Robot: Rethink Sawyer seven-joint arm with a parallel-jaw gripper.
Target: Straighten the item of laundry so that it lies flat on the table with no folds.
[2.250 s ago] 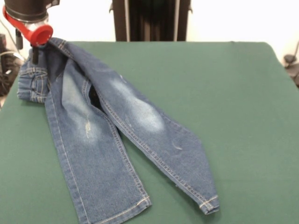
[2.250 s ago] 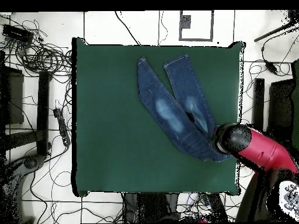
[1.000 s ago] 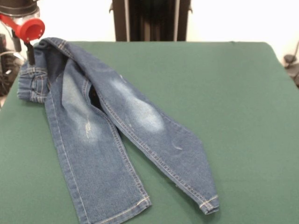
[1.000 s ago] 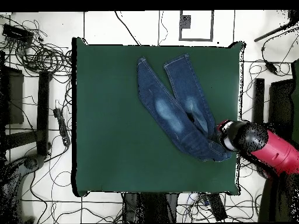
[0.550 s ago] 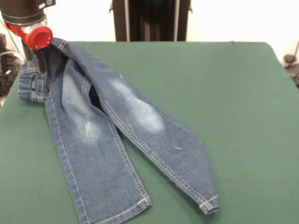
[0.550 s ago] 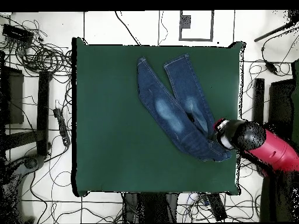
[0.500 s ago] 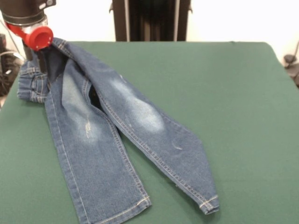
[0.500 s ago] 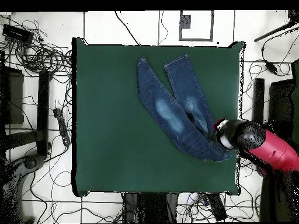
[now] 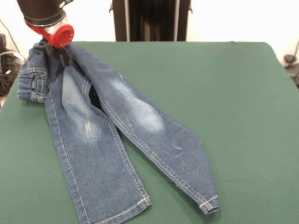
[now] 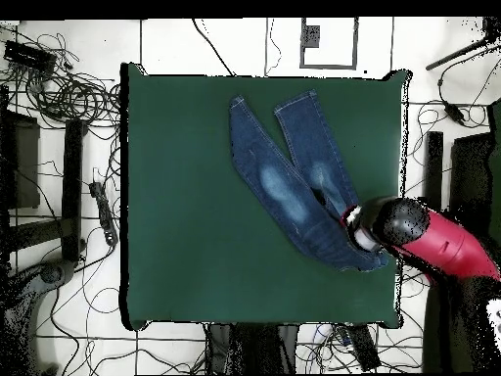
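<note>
Hand [image 9: 60, 52] over jeans [image 9: 117, 135] waistband at 10 o'clock — grip state unclear; grab the bunched edge, pull outward.

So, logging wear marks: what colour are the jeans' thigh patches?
Faded pale blue on the jeans, clearest in the front view.

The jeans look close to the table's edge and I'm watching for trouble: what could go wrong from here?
The jeans have their bunched waistband at the table corner, so a pull that way might drag them off. The legs overlap near the crotch; tugging only the waist may keep that fold. The gripper is right at the waistband, and might snag more than one layer.
</note>
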